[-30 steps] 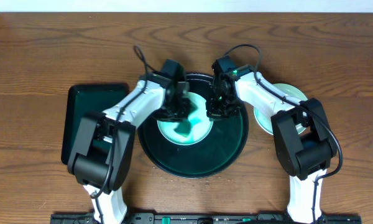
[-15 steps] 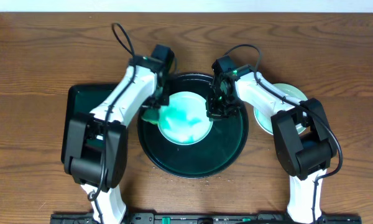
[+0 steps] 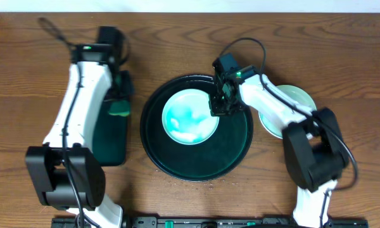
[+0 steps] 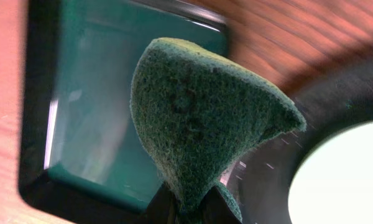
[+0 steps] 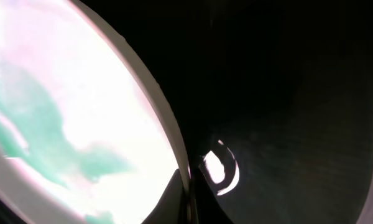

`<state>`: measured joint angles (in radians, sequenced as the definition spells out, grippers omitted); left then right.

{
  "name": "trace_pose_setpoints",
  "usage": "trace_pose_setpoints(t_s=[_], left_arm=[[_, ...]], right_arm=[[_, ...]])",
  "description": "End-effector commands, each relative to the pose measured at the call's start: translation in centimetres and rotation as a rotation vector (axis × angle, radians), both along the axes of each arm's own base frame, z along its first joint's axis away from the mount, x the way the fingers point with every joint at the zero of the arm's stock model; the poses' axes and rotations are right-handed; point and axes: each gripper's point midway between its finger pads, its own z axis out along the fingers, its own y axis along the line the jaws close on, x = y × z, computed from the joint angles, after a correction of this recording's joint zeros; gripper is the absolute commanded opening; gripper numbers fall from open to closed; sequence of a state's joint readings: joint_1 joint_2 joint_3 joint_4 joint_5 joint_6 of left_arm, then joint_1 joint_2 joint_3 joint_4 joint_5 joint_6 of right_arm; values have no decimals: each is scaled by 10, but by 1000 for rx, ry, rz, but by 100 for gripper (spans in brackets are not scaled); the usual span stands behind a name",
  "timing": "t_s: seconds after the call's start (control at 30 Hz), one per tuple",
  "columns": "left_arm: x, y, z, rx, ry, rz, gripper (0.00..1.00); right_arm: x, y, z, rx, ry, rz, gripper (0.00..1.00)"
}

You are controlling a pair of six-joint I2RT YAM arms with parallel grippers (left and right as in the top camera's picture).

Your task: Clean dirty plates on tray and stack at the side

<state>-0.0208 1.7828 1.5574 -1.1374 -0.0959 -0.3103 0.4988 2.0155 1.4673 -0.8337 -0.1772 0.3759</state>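
Observation:
One plate (image 3: 189,118), white with green smears, lies in the large round dark tray (image 3: 231,149). My right gripper (image 3: 216,106) is shut on the plate's right rim; the right wrist view shows the rim (image 5: 152,87) pinched between my fingertips (image 5: 188,199) over the tray floor (image 5: 292,93). My left gripper (image 3: 120,101) is shut on a green sponge (image 4: 199,118) and holds it above the right edge of the rectangular tray (image 4: 105,106). A pale mint plate (image 3: 299,98) lies on the table right of the round tray, partly hidden by my right arm.
The rectangular dark green tray (image 3: 111,139) sits left of the round tray, partly under my left arm. In the left wrist view the round tray's rim (image 4: 336,99) and the plate's edge (image 4: 351,180) show at the right. Bare wooden table surrounds them.
My left gripper has lifted the sponge off the plate and swung left, out of the round tray to over the rectangular tray. My right gripper has stayed on the plate's rim.

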Motion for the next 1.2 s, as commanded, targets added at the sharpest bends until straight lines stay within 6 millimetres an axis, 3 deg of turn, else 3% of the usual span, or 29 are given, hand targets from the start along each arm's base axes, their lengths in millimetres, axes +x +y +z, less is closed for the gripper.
trace_pose_setpoints(t_s=[0.0,0.3,0.57,0.8,0.97,1.1,1.17], left_arm=[[-1,22,2,-7,-2,70,7],[-5,52,2,-6,-5,154,7],[-4,54,-1,-5,-13,159,7],[-4,54,-1,-5,-13,159,7],[-4,54,-1,-5,-13,159,7],[-4,54,-1,-5,-13,159,7],[-4,54,-1,-5,-13,159,7]], right_arm=[[18,-12,60,-151,-273,50,1],[12,-15,157,-499,-701,120,1],[-20,12,203,-752,-949,211,1],[-44,12,260,-1003,-1199,111,1],[-53,12,274,-1058,-1258,79,1],[-51,14,268,-1030,-1237,98,1],[-48,18,256,-975,-1193,137,1]])
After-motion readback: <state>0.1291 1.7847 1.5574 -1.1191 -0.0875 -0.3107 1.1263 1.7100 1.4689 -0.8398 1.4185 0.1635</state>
